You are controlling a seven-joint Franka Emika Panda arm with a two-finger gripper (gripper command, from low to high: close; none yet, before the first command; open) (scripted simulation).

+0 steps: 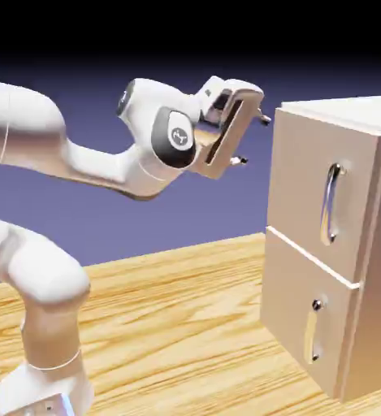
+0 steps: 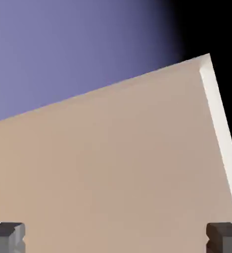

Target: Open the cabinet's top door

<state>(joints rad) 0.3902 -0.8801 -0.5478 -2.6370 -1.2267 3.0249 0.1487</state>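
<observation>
Pincer (image 1: 253, 139) is held level at the end of the white arm (image 1: 39, 146), its two fingers set wide apart with nothing between them; one fingertip (image 1: 265, 119) is seen above and the other lower down, both aimed toward the cabinet (image 1: 372, 325). Just ahead of those tips, with a narrow gap of backdrop left between, stands the near upper edge of the cabinet, so no contact is shown. The top door (image 1: 303, 179) lies directly in front of the pincer and reaches further down than the lower fingertip; it is seen closed, flush with the cabinet's front. Its slim silver bar handle (image 1: 332, 203) is set upright on the door, beyond the pincer and lower than both fingertips, well clear of them. Below the top door, the smaller lower door (image 1: 295, 317) with its yellowish handle (image 1: 313, 337) is found far beneath the pincer. The wooden table (image 1: 177, 325) is spread under everything. In the hand view, the two grey fingertips (image 2: 7, 236) are shown at the bottom corners, far apart, and a plain beige panel of the cabinet (image 2: 113, 173) fills the space between and beyond them, tilted, with a pale edge strip (image 2: 219, 128) along its right side; the handle is not caught in this view.
</observation>
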